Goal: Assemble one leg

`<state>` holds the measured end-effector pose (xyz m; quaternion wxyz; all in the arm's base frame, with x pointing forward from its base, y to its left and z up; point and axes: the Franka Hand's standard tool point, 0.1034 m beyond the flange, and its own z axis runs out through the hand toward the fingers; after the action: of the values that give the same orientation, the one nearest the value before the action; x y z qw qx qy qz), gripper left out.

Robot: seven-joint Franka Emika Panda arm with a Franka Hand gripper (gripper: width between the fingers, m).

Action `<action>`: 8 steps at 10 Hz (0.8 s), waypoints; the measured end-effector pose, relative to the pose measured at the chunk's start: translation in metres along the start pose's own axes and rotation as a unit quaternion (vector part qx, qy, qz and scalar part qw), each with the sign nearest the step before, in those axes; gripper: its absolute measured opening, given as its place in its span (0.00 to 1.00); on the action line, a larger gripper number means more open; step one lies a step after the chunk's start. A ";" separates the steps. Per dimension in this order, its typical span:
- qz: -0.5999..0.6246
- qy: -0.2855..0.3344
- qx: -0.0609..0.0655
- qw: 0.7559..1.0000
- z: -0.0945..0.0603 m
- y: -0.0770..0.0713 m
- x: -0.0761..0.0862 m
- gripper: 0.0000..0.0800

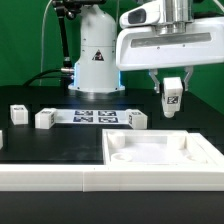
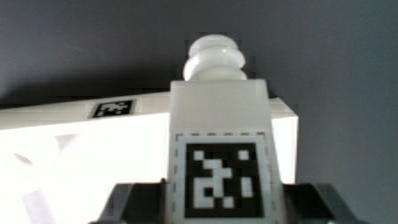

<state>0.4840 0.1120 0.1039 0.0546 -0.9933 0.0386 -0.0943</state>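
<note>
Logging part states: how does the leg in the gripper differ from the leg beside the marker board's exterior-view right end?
The held leg hangs clamped in the gripper, off the table; the loose leg rests free on the black table. The held leg stands upright, its tag facing the exterior camera; the loose leg looks lower and wider. Both are small white blocks.

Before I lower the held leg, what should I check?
1. Leg clamped in end effector: ok.
2. Leg upright, peg end pointing away from the wrist: ok.
3. Leg hanging clear of the panel: ok.
4. Peg end lined up over a corner socket: cannot tell.
5. Nearest loose leg apart from the held one: ok.
</note>
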 end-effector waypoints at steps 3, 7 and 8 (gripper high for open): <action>-0.012 0.107 0.012 0.994 -0.019 -0.003 0.035 0.36; -0.011 0.166 0.017 0.986 -0.011 -0.004 0.033 0.36; -0.014 0.168 0.016 0.986 -0.012 -0.003 0.034 0.36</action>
<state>0.5152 0.1110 0.1218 0.0616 -0.9628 0.0321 -0.2611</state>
